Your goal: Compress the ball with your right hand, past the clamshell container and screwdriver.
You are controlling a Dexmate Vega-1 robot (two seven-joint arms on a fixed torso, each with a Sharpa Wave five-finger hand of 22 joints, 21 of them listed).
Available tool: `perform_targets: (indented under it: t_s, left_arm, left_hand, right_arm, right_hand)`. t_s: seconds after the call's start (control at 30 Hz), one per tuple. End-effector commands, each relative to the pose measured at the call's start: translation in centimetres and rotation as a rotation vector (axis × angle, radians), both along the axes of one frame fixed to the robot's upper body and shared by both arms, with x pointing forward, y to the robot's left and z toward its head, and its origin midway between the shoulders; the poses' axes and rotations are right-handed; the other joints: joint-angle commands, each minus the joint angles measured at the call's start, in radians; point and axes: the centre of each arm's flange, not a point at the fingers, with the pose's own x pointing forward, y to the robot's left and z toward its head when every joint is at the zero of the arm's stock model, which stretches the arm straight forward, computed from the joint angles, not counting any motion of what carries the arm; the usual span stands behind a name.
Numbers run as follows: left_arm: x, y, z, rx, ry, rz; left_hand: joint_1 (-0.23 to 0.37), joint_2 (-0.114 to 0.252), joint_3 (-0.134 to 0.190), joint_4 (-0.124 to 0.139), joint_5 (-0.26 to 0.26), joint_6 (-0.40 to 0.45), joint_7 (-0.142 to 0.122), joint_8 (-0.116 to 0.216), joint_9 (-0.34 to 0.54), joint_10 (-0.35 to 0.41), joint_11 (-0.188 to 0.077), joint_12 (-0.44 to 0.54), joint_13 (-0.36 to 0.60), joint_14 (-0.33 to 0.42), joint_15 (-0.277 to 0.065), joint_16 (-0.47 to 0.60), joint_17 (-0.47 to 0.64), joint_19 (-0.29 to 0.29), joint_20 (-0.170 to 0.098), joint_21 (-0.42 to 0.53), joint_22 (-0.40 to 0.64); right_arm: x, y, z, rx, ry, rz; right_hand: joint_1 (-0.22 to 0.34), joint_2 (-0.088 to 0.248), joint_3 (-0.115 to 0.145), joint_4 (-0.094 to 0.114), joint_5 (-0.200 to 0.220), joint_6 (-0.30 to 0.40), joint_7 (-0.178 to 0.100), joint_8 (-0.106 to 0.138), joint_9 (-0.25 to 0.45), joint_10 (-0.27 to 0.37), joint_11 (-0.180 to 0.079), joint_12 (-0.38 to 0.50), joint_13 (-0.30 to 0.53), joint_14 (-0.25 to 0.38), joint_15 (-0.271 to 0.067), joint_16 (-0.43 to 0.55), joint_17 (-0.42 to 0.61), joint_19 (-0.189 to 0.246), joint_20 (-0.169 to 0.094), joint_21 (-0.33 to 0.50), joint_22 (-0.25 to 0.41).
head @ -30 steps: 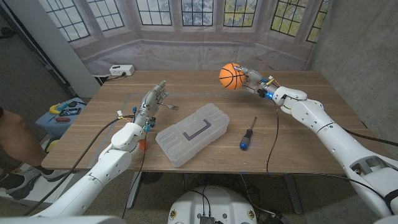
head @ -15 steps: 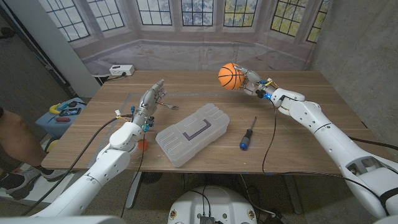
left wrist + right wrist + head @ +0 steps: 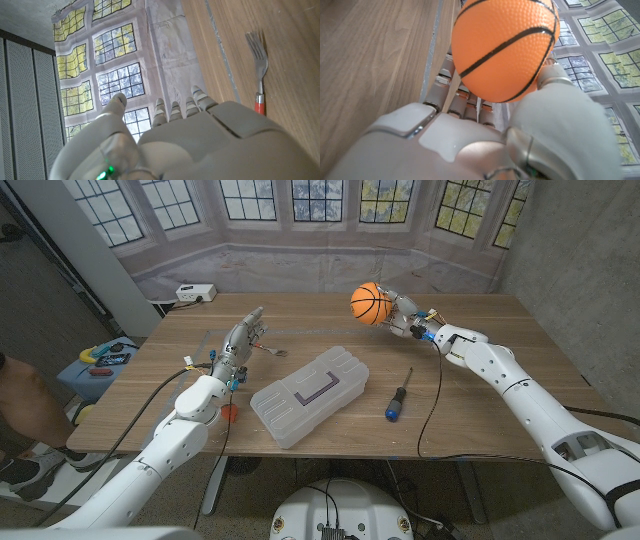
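Holding the ball (image 3: 371, 303) up off the worktop (image 3: 480, 360), the right robot hand (image 3: 405, 312) has its fingers wrapped round it, beyond the clamshell container (image 3: 309, 395) and screwdriver (image 3: 397, 395). Squeeze off-centre and I reckon it pops out and rolls away. Left robot hand (image 3: 243, 342) is idle, fingers straight, holding nothing, near a fork (image 3: 258, 65). Nothing's blocking.

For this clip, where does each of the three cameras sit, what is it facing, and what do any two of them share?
Head view: on the robot's head, looking down at the table; both arms show.
Left wrist view: behind the left hand, facing a fork and windows.
Right wrist view: behind the right hand, facing the ball it holds.
Shared: head and right wrist views both show the ball; head and left wrist views the fork.
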Motion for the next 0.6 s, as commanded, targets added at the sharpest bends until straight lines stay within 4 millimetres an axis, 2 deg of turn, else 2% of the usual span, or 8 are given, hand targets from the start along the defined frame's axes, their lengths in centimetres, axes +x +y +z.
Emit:
perform_targets:
  t_s: [0.03, 0.6]
  left_arm:
    - [-0.08, 0.05, 0.01, 0.0, 0.005, 0.001]
    - [-0.37, 0.35, 0.37, 0.007, -0.002, 0.013]
  left_hand:
    - [-0.008, 0.003, 0.007, -0.002, 0.008, 0.005, 0.001, -0.001, 0.002, 0.008, 0.007, 0.006, 0.002, 0.005, 0.008, 0.002, 0.002, 0.006, 0.006, -0.001, 0.005]
    - [-0.007, 0.004, 0.011, -0.007, 0.009, 0.007, 0.0, -0.001, 0.002, 0.009, 0.007, 0.006, 0.002, 0.005, 0.007, 0.002, 0.001, 0.004, 0.005, -0.001, 0.005]
  right_arm:
    - [0.33, 0.47, -1.38, 0.1, 0.075, 0.073]
    - [0.72, 1.0, -1.92, 0.189, 0.099, 0.121]
  right_hand:
    - [0.01, 0.022, -0.005, 0.004, 0.002, -0.005, -0.001, -0.005, 0.003, -0.003, -0.002, -0.003, 0.0, 0.003, 0.005, -0.003, 0.005, 0.004, 0.006, 0.0, 0.005]
    - [0.003, 0.025, -0.008, 0.003, 0.004, -0.019, -0.004, -0.018, 0.002, -0.01, -0.001, -0.009, -0.009, -0.007, 0.01, -0.012, 0.008, 0.002, 0.012, 0.0, 0.006]
